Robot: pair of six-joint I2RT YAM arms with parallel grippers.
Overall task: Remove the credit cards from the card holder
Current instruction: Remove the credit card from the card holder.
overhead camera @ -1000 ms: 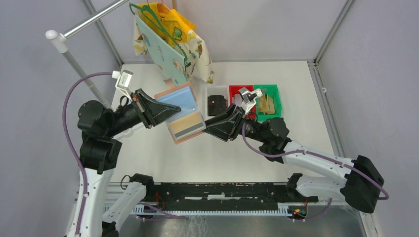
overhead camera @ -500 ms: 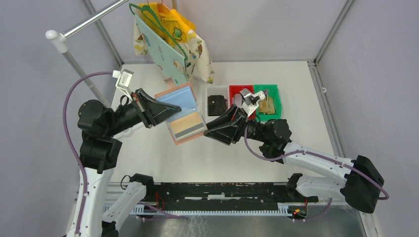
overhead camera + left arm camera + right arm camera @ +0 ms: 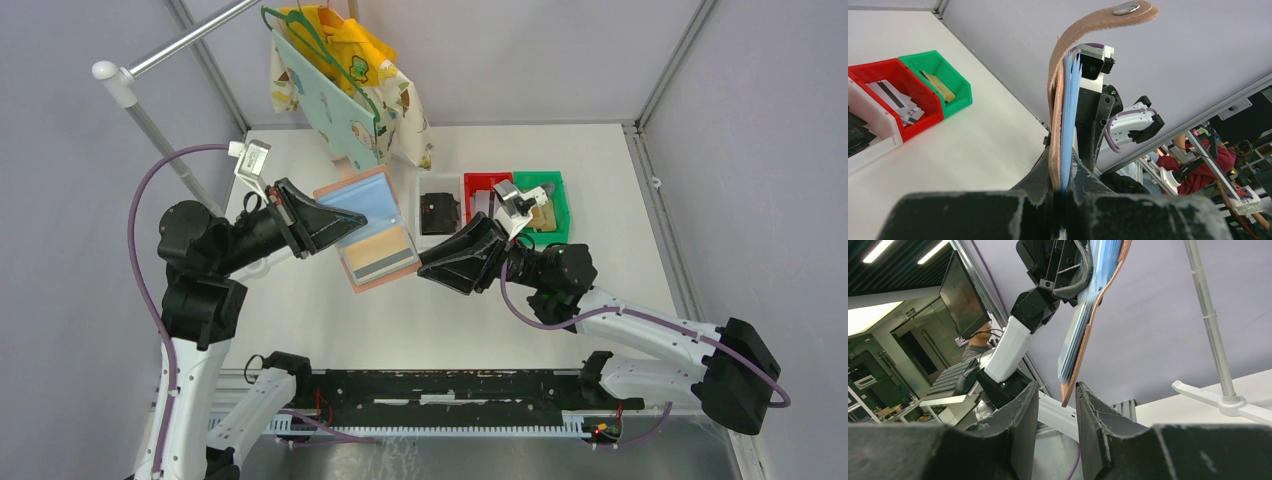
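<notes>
left gripper (image 3: pixel 343 222) clamps one card holder (image 3: pixel 372 205) | right gripper (image 3: pixel 423 270) ajar, empty | three bins (image 3: pixel 485 177)

2 white arms (image 3: pixel 186 400) with black joints (image 3: pixel 200 300) and purple cables (image 3: pixel 132 250).

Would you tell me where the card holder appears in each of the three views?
Top external: card holder left of centre, open.
Left wrist: card holder edge-on at centre, between own fingers.
Right wrist: card holder edge-on, upper centre.
Shared landmark: left gripper clamping it.
</notes>
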